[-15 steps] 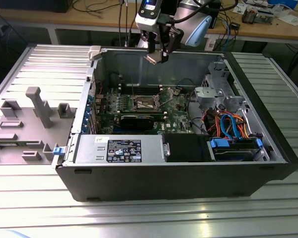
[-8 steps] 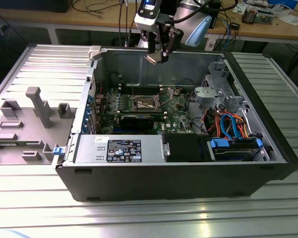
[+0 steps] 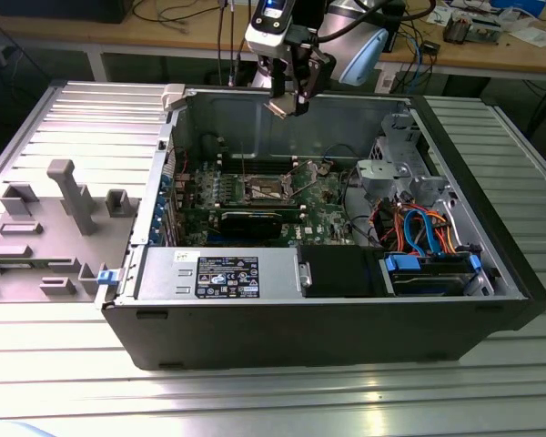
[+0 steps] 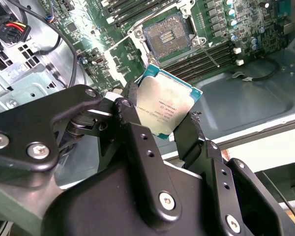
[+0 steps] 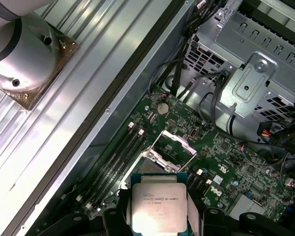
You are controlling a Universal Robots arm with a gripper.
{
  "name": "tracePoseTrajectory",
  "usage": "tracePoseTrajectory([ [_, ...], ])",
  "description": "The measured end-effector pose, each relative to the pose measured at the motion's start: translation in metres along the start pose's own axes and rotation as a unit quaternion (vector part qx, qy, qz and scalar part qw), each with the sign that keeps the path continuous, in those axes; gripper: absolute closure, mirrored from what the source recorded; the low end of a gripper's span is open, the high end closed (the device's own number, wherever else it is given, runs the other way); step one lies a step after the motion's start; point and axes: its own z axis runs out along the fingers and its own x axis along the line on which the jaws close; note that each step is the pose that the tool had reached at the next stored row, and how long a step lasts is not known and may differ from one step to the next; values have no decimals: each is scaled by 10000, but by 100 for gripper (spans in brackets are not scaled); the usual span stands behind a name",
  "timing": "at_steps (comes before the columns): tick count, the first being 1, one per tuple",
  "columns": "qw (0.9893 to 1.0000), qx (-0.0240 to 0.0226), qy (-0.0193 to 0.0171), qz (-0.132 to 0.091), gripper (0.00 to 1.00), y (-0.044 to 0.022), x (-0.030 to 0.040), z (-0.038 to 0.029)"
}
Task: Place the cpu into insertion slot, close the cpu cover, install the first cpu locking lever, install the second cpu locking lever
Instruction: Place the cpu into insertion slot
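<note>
We hold the chip (image 4: 169,101) pinched between the gripper (image 4: 163,114) fingers above the open socket (image 4: 165,37), where a tilted descent could bend its pins.

Whole setup sits on a ribbed silver metal table (image 3: 273,401) with long grooves running across it, pretty evenly lit, soft glare on the slats. Behind it there's a long light-wood workbench (image 3: 91,38) on white legs (image 3: 97,64), with loose black cables (image 3: 177,14) and small clutter (image 3: 473,27) scattered on top. Dark underneath the bench.
</note>
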Motion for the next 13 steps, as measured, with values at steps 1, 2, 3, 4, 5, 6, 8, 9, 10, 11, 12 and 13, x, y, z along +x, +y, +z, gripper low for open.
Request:
tracePoseTrajectory([
  [1,10000,0,-1,7,46,0,0,0],
  [2,10000,0,-1,11,46,0,0,0],
  [3,10000,0,-2,17,46,0,0,0],
  [4,10000,0,-2,22,46,0,0,0],
  [5,10000,-1,-3,29,46,0,0,0],
  [6,10000,-1,-3,34,46,0,0,0],
  [8,10000,-1,-5,54,46,0,0,0],
  [9,10000,-1,-5,61,46,0,0,0],
  [10,10000,-1,-7,72,46,0,0,0],
  [11,10000,-2,-8,92,46,0,0,0],
  [12,9999,-2,-11,118,46,0,0,0],
  [13,9999,-3,-12,130,46,0,0,0],
])
